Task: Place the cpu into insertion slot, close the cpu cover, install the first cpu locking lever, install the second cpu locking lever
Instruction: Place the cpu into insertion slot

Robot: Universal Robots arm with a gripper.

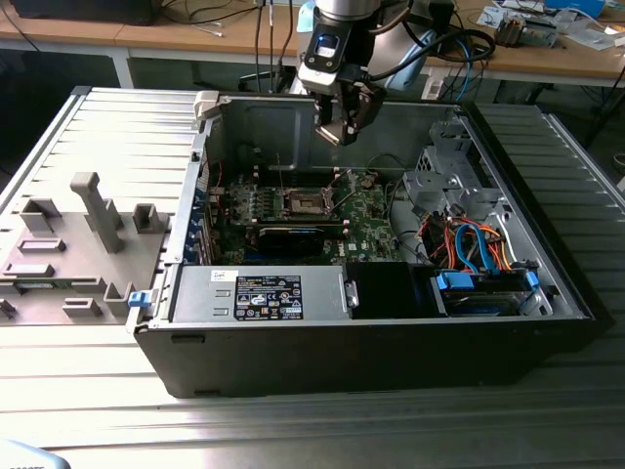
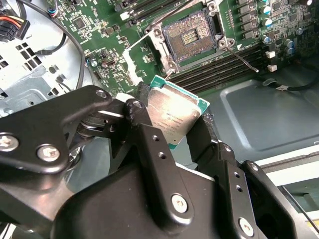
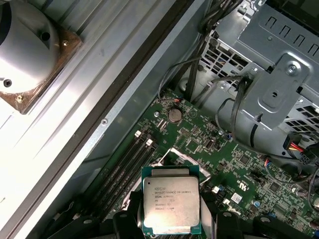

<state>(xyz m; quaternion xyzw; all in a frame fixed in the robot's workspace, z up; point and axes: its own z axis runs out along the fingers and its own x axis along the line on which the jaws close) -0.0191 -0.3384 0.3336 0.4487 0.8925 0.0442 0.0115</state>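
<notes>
Slatted grey workbench (image 1: 293, 430), open computer case (image 1: 342, 362). Gripper (image 1: 342, 122): clamped on the chip (image 2: 174, 117) by its edges, held in air above the green board. Socket (image 2: 192, 36): empty. Cover (image 2: 133, 50): raised. Seating, cover and both levers outstanding.

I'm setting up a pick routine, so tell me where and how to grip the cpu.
Pinch the cpu by two opposite thin edges, closing in from both sides, as the tool does now. It is a flat square plate: the edges are parallel, and the broad metal top offers nothing to pinch.
</notes>
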